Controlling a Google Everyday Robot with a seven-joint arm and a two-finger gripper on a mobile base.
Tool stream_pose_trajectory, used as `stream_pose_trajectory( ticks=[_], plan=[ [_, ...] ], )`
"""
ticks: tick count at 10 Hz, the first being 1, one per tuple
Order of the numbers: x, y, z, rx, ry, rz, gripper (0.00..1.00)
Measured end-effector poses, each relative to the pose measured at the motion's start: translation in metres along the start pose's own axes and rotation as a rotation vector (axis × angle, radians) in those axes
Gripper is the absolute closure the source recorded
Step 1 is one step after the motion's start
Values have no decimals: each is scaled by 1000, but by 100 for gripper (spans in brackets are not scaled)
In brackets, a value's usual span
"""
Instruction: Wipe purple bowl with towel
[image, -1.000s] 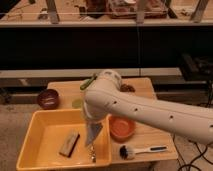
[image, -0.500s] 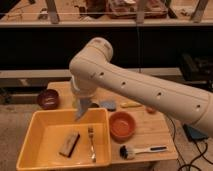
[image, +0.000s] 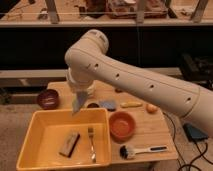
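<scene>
At far left of the tabletop: purple bowl, upright, on the wood just past the far-left corner of the yellow tub. Bowl looks dark inside; contents can't be made out.

Yellow tub takes up the near-left part of the tabletop. Inside it is a tan block lying flat near the middle. A fork lies to the right of the block, handle toward the near side, close to the tub's right wall. The two are apart.

Claw hangs tip-down from the white arm, above the tub's far rim, roughly mid-rim. It shows as a grey shape. It is shut; can't tell whether it is clamped on anything. Purple bowl sits to the left of the claw and lower, on the tabletop. They are near but clearly not touching, with a gap between them.

Right of the claw, beyond the tub's far-right corner, is a small dark item, type unclear. Just beside it is a blue-grey square, flat on the wood.

Orange bowl stands upright just right of the tub. Brush lies near the front edge, bristle head left, handle pointing right.

Farther right along the far side are a yellow oblong item, then a small orange fruit, apart from each other. Arm runs off frame to the right.
</scene>
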Motion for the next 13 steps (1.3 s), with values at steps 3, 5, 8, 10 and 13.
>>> stream_pose_trajectory(
  ticks=[3, 5, 8, 10, 13],
  plan=[
    [1, -1, 1, 2, 4, -3, 100],
    [18, -9, 0, 12, 43, -9, 100],
    [76, -56, 20, 38, 88, -52, 100],
    [116, -95, 45, 60, 100, -73, 100],
    [158, -142, 90, 89, 87, -93, 100]
  ],
)
